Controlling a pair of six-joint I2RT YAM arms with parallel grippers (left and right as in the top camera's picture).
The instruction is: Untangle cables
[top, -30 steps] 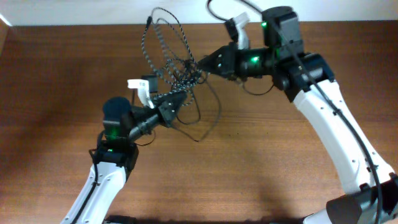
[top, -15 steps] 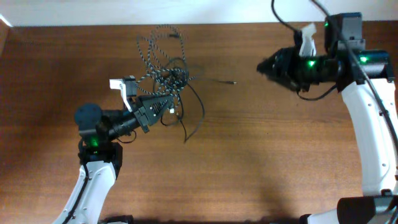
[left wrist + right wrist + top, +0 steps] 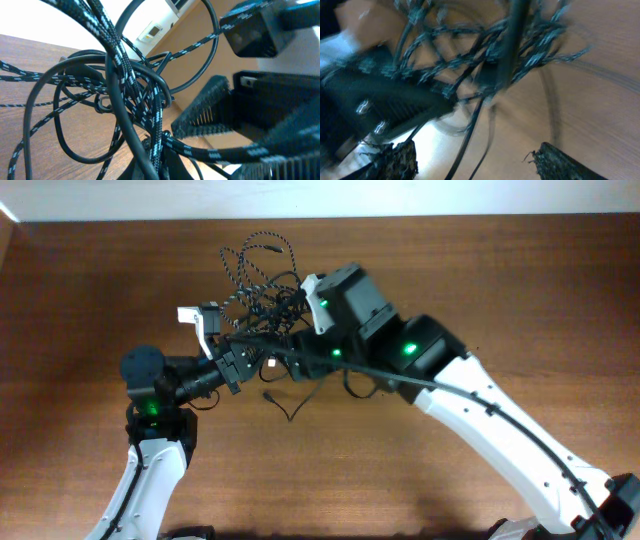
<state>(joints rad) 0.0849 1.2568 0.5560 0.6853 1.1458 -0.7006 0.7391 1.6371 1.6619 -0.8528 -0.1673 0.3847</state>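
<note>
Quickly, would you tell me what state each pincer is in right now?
Left pincer: closed, gripping the tangled cables.
Right pincer: open around the cables, gripping nothing.

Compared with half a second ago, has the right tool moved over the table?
Yes. The right tool went left from the right side of the table to the cable tangle, now beside the left tool.

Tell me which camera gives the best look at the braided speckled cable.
Left wrist: the braided cable runs close and sharp across the frame, so its crossings are easy to trace. Overhead shows its overall loops, but small. Right wrist shows only blurred strands of it.
</note>
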